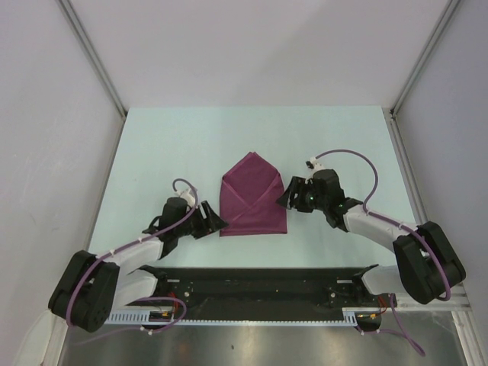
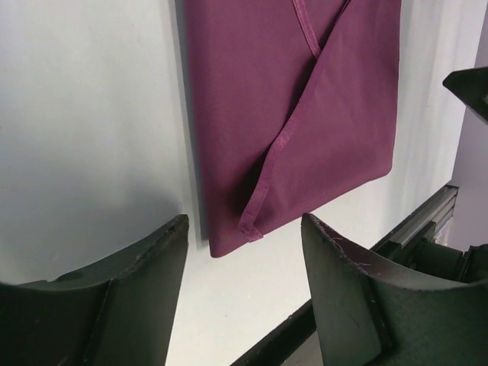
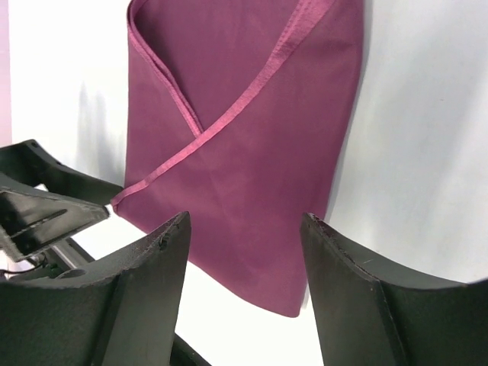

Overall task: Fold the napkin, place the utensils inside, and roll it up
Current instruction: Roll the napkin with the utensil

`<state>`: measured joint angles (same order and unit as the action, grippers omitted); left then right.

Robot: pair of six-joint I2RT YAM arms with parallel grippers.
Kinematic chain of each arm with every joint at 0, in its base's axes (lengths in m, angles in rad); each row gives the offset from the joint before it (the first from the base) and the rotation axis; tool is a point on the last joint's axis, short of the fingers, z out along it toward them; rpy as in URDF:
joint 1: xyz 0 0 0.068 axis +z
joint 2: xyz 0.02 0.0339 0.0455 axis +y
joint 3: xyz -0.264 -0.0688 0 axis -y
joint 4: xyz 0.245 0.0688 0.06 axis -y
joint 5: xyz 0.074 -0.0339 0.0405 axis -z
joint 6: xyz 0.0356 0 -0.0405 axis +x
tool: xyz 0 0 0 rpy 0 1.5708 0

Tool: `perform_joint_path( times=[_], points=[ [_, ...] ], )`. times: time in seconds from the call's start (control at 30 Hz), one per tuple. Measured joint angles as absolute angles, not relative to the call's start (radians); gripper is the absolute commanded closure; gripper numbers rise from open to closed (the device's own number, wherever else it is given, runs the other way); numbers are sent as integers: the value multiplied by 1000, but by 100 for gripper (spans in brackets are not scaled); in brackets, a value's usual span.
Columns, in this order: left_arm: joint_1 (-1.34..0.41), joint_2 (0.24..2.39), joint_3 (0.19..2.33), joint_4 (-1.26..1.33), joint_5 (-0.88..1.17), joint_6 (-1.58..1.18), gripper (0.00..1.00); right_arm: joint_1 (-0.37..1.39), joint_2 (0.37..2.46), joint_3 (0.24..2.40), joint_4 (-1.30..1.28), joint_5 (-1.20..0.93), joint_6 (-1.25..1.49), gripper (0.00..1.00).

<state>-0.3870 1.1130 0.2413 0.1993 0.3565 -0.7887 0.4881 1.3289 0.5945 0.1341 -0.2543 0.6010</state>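
The magenta napkin (image 1: 252,200) lies flat mid-table, folded into a pointed envelope shape with two flaps crossing over each other. My left gripper (image 1: 217,223) sits at its near left corner, open, with cloth between the fingers; the corner of the napkin (image 2: 290,114) lies between the tips of the left gripper (image 2: 244,221). My right gripper (image 1: 284,200) is at the cloth's right edge, open and hovering near the middle of that edge; nothing is held in the right gripper (image 3: 244,217). The utensils are out of view.
The pale green table (image 1: 191,145) is bounded by white walls with metal posts at the sides and back. A black rail (image 1: 259,282) runs along the near edge between the arm bases. The other arm's black parts (image 3: 46,202) show at the left of the right wrist view.
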Motion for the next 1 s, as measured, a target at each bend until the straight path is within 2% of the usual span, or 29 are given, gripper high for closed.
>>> perform_joint_path(
  times=[0.23,0.33,0.37,0.43,0.57,0.73,0.9,1.0],
  points=[
    [-387,1161,200,306,402,-833,44,529,1330,598,146,-282,563,35],
    [-387,1203,199,346,424,-848,57,562,1332,615,134,-282,533,36],
    [-387,1219,199,353,429,-852,65,571,1332,623,130,-282,521,36],
    [-387,1238,200,361,434,-855,71,589,1332,638,123,-281,500,35],
    [-387,1252,208,326,437,-844,98,640,1334,670,103,-271,431,35],
    [-387,1252,276,209,429,-791,100,802,1377,737,35,-176,287,32],
    [-385,1262,374,100,436,-733,100,1048,1464,767,22,83,118,29],
    [-377,1294,419,66,462,-710,100,1139,1533,767,37,202,43,29]
  ],
)
